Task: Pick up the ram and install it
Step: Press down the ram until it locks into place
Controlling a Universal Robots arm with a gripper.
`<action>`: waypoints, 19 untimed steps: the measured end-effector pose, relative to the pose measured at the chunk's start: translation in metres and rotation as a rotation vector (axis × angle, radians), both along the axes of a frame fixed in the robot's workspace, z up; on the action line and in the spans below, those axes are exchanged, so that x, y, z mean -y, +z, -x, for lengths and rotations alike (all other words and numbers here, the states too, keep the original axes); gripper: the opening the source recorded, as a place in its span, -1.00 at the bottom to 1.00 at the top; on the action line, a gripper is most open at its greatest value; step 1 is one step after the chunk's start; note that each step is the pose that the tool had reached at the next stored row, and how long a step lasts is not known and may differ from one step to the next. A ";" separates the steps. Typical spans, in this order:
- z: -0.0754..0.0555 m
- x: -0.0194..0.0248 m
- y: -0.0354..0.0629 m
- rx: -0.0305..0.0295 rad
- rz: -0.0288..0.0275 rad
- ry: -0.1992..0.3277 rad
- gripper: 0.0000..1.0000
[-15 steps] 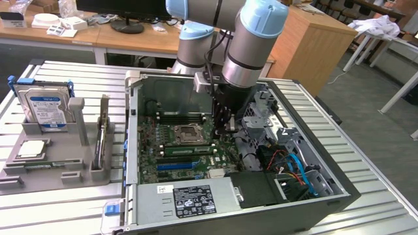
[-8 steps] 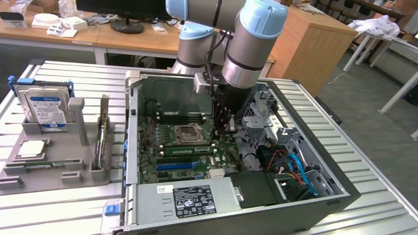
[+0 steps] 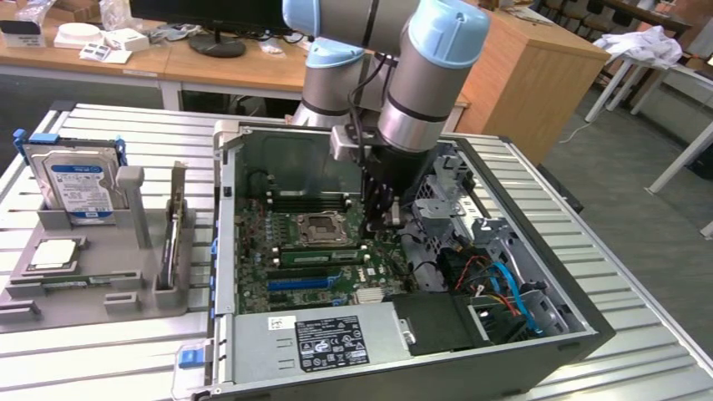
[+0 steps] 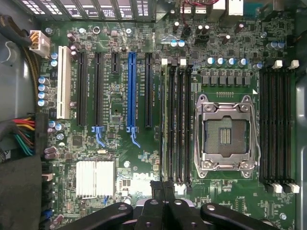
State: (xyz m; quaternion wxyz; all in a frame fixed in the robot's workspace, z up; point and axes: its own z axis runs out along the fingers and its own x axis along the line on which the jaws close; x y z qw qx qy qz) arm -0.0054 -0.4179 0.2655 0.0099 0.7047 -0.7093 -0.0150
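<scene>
Ram [image 3: 320,256] [image 4: 165,120] appeared to stand edge-up on the motherboard [image 4: 120,158], just beside the processor socket [image 4: 225,132], with the fingers [image 4: 158,206] closed and empty near one end; we judged that seating it well needed straight, even downward pressure.

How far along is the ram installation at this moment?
Done: a thin stick, apparently the ram, stands on edge in a slot beside the processor socket. In hand: the gripper is shut above the motherboard, near the memory slots; it holds nothing. Left: unclear; I can't confirm whether the ram still has to be pressed down to seat it fully.
</scene>
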 end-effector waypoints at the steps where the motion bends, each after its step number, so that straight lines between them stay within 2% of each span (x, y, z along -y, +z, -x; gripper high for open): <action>1: 0.000 0.0000 -0.0003 0.0000 0.0000 0.000 -0.79; 19: 0.000 0.0000 -0.0057 0.0000 0.0000 0.000 -0.79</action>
